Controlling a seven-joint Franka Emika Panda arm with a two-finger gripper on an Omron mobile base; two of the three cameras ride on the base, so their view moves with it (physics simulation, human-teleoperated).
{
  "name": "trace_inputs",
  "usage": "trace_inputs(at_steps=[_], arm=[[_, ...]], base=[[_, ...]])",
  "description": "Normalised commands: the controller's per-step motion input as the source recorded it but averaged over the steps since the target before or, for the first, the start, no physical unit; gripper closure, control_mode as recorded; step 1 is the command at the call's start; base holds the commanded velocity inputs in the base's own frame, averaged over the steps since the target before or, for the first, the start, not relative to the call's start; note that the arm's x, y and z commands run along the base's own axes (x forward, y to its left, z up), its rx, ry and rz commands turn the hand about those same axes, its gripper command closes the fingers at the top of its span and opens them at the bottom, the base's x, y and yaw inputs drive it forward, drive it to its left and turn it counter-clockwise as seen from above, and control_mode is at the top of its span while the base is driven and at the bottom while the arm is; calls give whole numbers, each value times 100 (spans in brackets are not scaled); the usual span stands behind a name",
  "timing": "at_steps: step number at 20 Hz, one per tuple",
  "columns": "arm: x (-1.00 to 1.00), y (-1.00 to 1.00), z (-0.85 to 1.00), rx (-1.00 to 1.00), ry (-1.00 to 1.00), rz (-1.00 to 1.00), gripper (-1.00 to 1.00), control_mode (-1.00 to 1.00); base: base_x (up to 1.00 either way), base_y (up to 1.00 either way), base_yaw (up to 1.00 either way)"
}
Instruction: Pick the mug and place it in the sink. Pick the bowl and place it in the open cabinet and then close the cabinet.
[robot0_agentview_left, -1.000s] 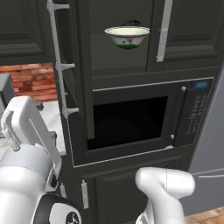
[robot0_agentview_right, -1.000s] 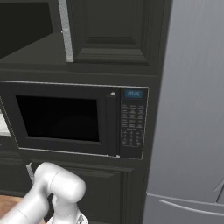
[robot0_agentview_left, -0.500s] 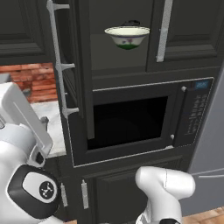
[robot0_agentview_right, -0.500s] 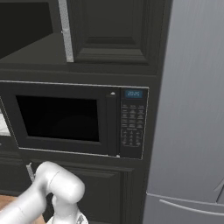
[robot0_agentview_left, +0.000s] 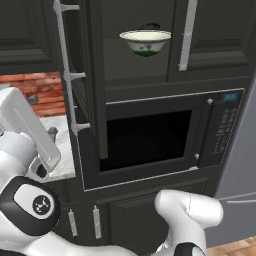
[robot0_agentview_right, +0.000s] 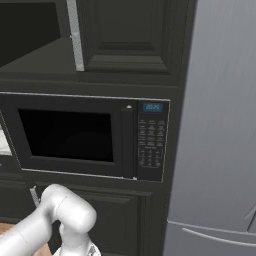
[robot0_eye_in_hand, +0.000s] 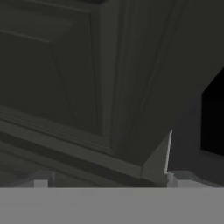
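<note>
The bowl (robot0_agentview_left: 145, 41) is sitting inside the cabinet (robot0_agentview_left: 134, 80); the tool (robot0_eye_in_hand: 105, 181), jaws apart and empty, is facing the door (robot0_eye_in_hand: 65, 83), which wants one steady push near its free edge.

Glossy bowl (robot0_agentview_left: 145, 41), seemingly matt cabinet (robot0_agentview_left: 92, 75)

A black built-in microwave (robot0_agentview_left: 150, 142) sits in the dark cabinetry, its window dark and its keypad and small blue display on the right side. Right of it stands a grey refrigerator (robot0_agentview_right: 220, 125) with a curved handle low on its front. To the far left, a strip of red brick wall (robot0_agentview_left: 35, 92) runs above a pale marbled counter (robot0_agentview_left: 62, 150). Below the microwave, 2 short silver handles (robot0_agentview_left: 85, 222) hang on a dark lower cabinet
</note>
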Motion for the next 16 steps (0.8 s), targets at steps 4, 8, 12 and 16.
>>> trace_inputs(at_steps=[4, 8, 12, 16], arm=[[0, -37, 0, 0, 0, -1, -100, -100], [0, -53, 0, 0, 0, 0, -100, -100], [0, -59, 0, 0, 0, 0, -100, -100], [0, -60, 0, 0, 0, 0, -100, -100]], base=[[0, 0, 0], [0, 0, 0], [0, 0, 0], [0, 0, 0]])
